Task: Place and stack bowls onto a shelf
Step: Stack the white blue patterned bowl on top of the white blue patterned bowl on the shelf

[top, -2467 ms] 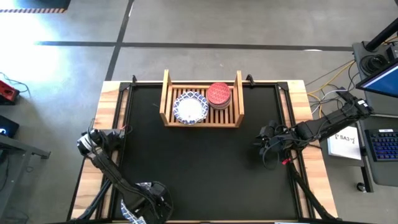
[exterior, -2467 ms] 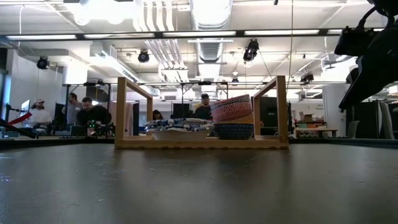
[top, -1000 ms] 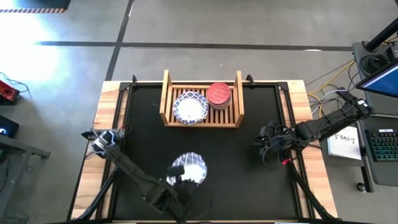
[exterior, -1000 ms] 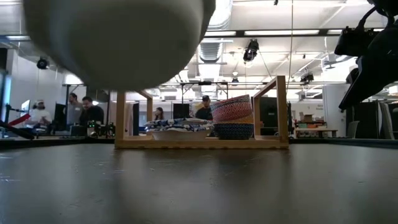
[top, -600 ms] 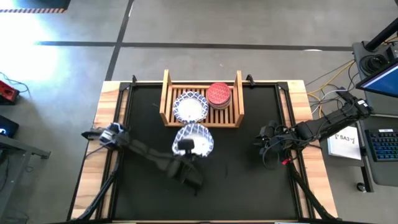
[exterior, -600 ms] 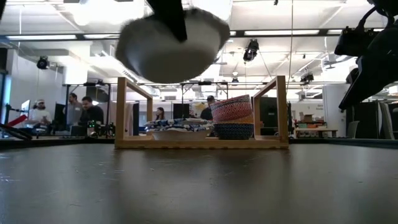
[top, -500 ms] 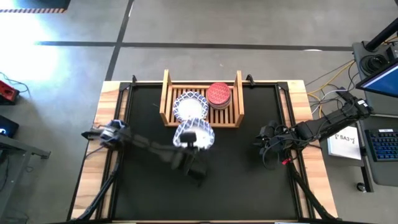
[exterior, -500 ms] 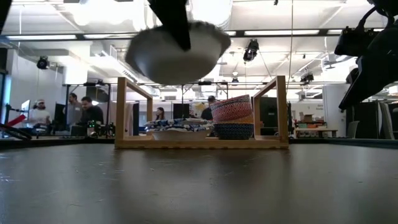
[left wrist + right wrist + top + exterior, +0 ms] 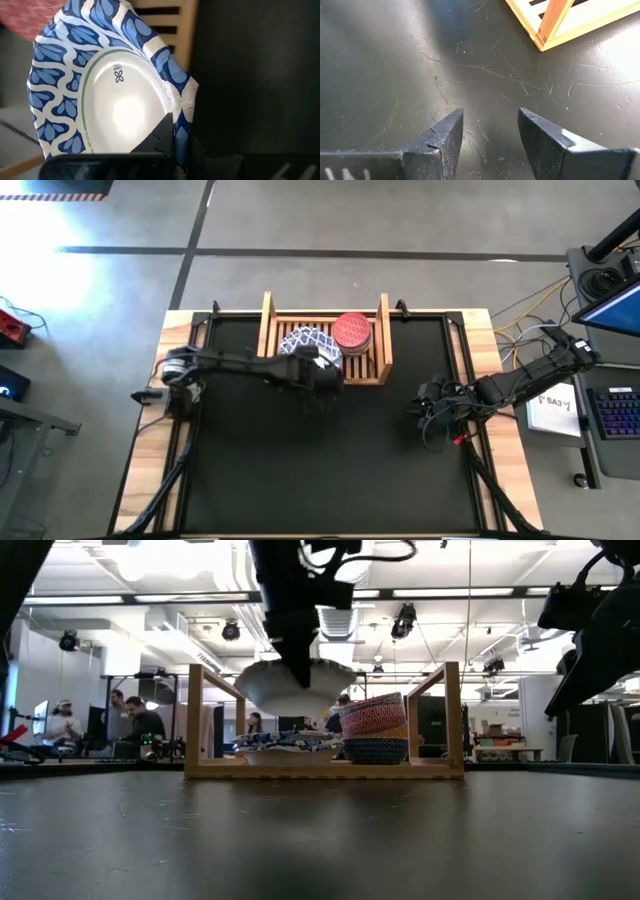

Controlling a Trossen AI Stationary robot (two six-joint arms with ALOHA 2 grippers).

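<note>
The right gripper [image 9: 489, 134] hangs with its dark fingers [image 9: 442, 140] spread apart above the scratched black counter [image 9: 395, 65]; a corner of the light wooden shelf [image 9: 555, 20] lies well beyond.

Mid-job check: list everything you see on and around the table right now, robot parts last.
Light wooden slatted shelf: one, at the table's far edge.
White bowl with blue patterned rim: one, held above the shelf's left half.
White blue-rimmed bowls: a stack on the shelf's left half, count unclear.
Small red patterned bowl: one, topping the right-half stack.
Dark blue patterned bowl: one, bottom of that stack.
Left tool: gripping the held bowl.
Right tool: open, over the table's right side.
</note>
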